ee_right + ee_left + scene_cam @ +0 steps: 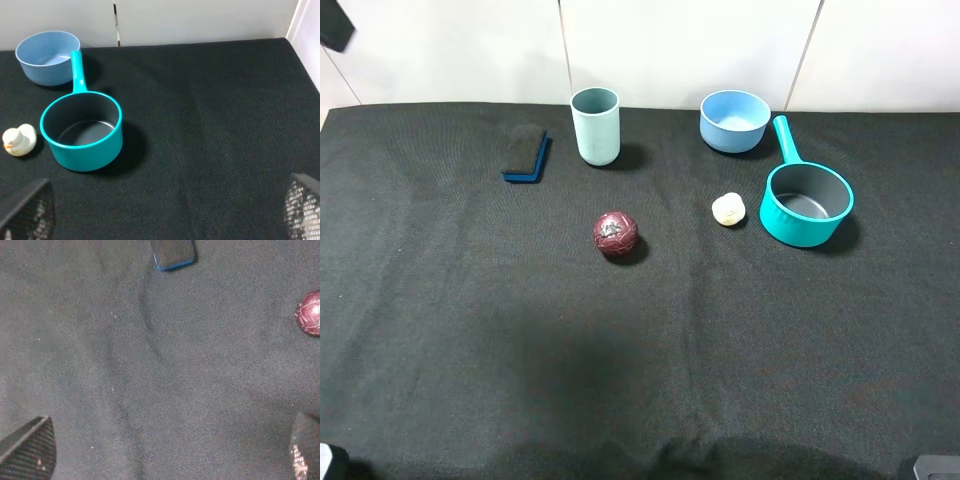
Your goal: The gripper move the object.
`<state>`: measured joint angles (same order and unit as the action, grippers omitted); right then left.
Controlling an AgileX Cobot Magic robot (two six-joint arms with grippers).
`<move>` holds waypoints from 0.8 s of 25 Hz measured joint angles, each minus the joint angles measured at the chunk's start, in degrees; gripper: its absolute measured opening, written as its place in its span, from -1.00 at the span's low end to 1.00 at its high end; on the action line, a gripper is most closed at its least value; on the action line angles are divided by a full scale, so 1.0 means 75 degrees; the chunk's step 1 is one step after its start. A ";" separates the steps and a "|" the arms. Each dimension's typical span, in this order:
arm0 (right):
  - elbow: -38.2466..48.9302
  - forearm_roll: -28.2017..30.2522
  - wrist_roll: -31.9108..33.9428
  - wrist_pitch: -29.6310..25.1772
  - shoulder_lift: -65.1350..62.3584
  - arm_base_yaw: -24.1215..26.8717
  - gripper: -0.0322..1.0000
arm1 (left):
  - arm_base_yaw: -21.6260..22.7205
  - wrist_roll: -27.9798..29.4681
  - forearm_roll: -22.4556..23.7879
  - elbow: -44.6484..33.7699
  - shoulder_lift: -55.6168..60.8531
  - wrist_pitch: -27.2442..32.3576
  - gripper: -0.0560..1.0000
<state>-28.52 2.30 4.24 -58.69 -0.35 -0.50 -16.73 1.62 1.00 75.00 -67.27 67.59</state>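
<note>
Altogether 1 sponge (pixel 526 153), 1 cup (pixel 595 125), 1 ball (pixel 616 233); both grippers' jaws wide apart, empty.

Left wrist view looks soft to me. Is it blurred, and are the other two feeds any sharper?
Left wrist: yes, hazy and washed out, the sponge and red ball soft-edged. Right wrist: crisp, the teal pan sharp with a clear shadow. Exterior high: sharp, evenly lit, a broad dim shadow across the near cloth.

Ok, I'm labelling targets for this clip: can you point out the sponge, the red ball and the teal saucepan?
sponge (pixel 525 150), exterior high view, on its black scouring top.
red ball (pixel 615 232), exterior high view, on its upper face.
teal saucepan (pixel 90 151), right wrist view, on its outer wall.
</note>
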 joint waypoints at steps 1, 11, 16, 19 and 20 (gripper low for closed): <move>0.0000 0.0000 0.0000 0.0000 0.0000 0.0000 0.41 | 0.0000 -0.0041 0.0007 -0.0009 0.0098 0.0002 0.98; 0.0000 0.0000 0.0000 0.0000 0.0000 0.0000 0.41 | 0.0000 -0.0263 0.0082 -0.0670 0.1454 0.0011 0.98; 0.0000 0.0000 0.0000 0.0000 0.0000 0.0000 0.41 | 0.0000 -0.0316 0.0082 -0.1188 0.2240 0.0011 0.98; 0.0000 0.0000 0.0000 0.0000 0.0000 0.0000 0.41 | 0.0000 -0.0336 0.0082 -0.1557 0.2802 0.0011 0.98; 0.0000 0.0000 0.0000 0.0000 0.0000 0.0000 0.41 | 0.0000 -0.0336 0.0082 -0.1686 0.3014 0.0011 0.98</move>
<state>-28.52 2.30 4.24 -58.69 -0.35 -0.50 -16.73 -0.90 1.62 62.35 -44.67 67.67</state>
